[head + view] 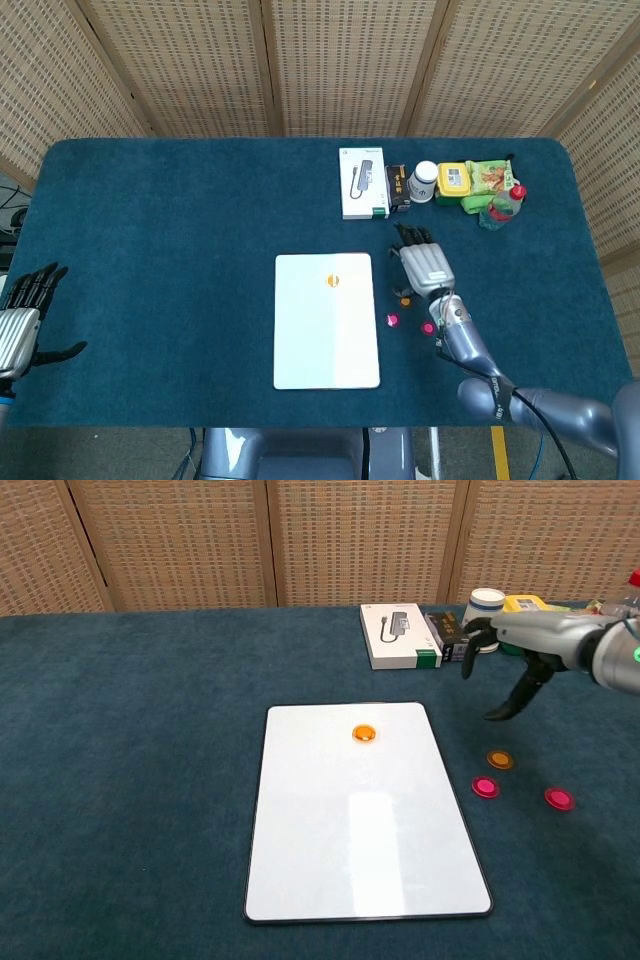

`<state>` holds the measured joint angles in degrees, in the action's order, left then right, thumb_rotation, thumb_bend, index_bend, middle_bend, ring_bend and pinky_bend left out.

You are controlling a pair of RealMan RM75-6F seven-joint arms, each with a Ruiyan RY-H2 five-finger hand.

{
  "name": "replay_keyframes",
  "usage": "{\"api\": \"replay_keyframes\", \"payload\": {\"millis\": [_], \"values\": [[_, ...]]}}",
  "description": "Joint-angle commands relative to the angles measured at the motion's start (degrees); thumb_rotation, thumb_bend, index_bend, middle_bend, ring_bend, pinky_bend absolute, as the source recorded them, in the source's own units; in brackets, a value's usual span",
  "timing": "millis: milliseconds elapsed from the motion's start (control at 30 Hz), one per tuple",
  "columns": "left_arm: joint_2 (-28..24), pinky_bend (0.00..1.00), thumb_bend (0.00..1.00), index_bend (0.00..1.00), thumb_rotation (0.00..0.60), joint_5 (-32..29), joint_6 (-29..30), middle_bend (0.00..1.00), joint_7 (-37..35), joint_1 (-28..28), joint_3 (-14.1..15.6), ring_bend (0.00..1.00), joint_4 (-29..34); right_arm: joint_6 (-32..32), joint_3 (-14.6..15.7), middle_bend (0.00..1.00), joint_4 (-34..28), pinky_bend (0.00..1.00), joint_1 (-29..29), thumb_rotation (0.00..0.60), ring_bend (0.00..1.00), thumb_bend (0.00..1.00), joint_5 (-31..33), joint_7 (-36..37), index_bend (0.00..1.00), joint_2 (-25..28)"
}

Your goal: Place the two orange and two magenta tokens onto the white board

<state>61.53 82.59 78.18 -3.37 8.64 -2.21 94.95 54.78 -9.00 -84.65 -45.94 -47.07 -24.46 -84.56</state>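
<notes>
One orange token (333, 281) (364, 734) lies on the white board (326, 340) (360, 840), near its far edge. The second orange token (500, 760) (405, 300) sits on the blue cloth right of the board. Two magenta tokens (485, 787) (559, 799) lie just nearer, also on the cloth (392, 320) (428, 327). My right hand (424, 264) (512, 665) hovers above the loose orange token with fingers spread, holding nothing. My left hand (22, 318) rests open at the table's left edge, seen only in the head view.
At the far side stand a white product box (363, 182) (398, 635), a small dark box (397, 186), a white jar (425, 181), a yellow-lidded container (455, 182), green packets and a bottle (503, 204). Wicker screens stand behind the table.
</notes>
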Motion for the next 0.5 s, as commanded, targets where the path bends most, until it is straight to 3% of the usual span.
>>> {"api": "replay_keyframes", "payload": {"millis": [33,500], "values": [[0.01,0.0,0.0,0.0,0.6,-0.01,-0.01,0.0,0.05,0.01,0.0,0.0,0.05,0.15,1.88,0.0,0.13,0.0,1.92,0.6,0.0,0.26,-2.03,1.76,0.33,0.68],[0.07,0.0,0.0,0.0,0.6,-0.11,0.06,0.0,0.04,0.0,-0.04,0.0,0.1,1.2,4.94,0.0,5.37,0.0,5.78,0.6,0.0,0.26,-9.79,6.05,0.36,-2.98]]}}
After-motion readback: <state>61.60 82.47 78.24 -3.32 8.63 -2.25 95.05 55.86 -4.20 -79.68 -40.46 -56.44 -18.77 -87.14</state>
